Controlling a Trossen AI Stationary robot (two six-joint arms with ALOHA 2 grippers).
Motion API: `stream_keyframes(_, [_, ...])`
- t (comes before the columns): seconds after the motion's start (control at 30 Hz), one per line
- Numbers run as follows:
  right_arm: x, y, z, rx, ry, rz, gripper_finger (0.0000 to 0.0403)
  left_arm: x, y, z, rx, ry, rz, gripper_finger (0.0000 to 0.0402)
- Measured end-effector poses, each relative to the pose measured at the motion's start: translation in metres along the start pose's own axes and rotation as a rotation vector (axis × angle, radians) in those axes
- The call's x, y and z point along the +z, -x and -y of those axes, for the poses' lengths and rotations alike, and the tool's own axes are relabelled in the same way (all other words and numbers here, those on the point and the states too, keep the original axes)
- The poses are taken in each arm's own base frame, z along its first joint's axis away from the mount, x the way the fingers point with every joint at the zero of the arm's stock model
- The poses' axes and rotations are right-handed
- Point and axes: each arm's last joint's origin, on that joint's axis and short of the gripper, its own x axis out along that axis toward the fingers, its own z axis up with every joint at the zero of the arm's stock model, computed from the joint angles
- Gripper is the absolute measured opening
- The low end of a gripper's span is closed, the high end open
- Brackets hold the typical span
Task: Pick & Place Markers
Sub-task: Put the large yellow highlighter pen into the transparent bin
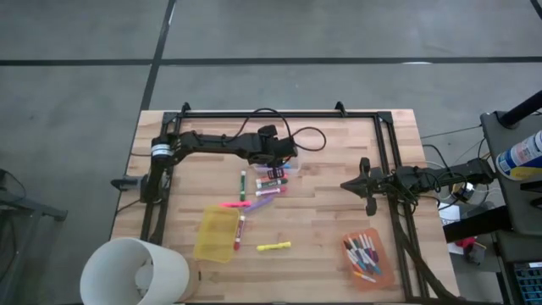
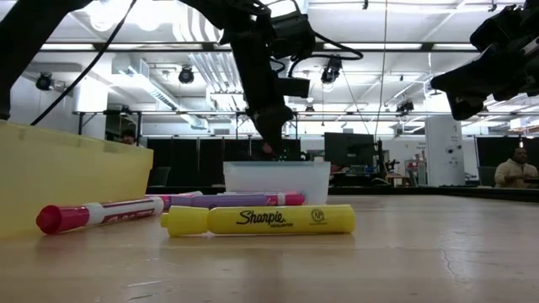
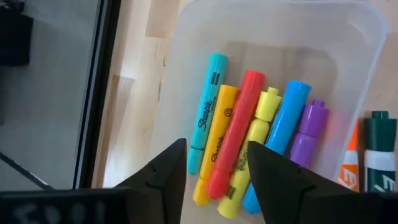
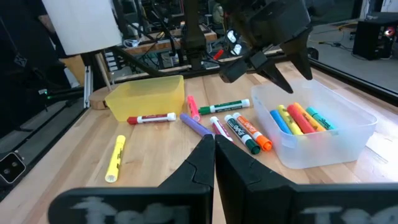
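Two arms work my butcher-block wooden table point(image 1: 330, 212). At seven o'clock a white cylindrical bucket point(image 1: 134, 271) overhangs the edge. Beside it, toward six, lies a translucent yellow rectangular bin point(image 1: 216, 235); at five o'clock an orange rectangular bin point(image 1: 367, 258) holds thin white markers with coloured caps.

I have the left gripper point(image 3: 214, 171) hanging over the clear rectangular plastic bin point(image 3: 186, 56) near the table's centre, toward twelve; its fingers stand apart and grasp nothing. Right below them lie six highlighters in that bin: teal, orange, red point(image 3: 239, 130), yellow, blue and purple, side by side.

My right gripper point(image 4: 214, 149) waits at three o'clock, fingers pressed together, empty.

Loose markers lie between the clear and yellow bins: a green-capped white one point(image 1: 242, 185), a purple one point(image 4: 196, 124), a red-capped white one point(image 1: 240, 232), neon pink ones, and a yellow highlighter point(image 1: 273, 246) toward six.
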Motion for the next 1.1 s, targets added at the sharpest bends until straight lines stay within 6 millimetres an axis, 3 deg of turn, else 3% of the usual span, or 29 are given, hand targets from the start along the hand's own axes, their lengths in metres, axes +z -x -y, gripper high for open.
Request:
stream_keyframes(0.3, [0.000,0.000,0.000,0.000,0.000,0.000,0.0009,0.002,0.006,0.013,-0.071,-0.015,0.018,0.0165])
stream_keyframes(0.6, [0.000,0.000,0.000,0.000,0.000,0.000,0.0009,0.001,0.031,0.063,-0.170,-0.067,0.050,0.0165])
stream_keyframes(1.1, [0.000,0.000,0.000,0.000,0.000,0.000,0.0009,-0.016,0.086,0.152,-0.327,-0.052,0.077,0.0165])
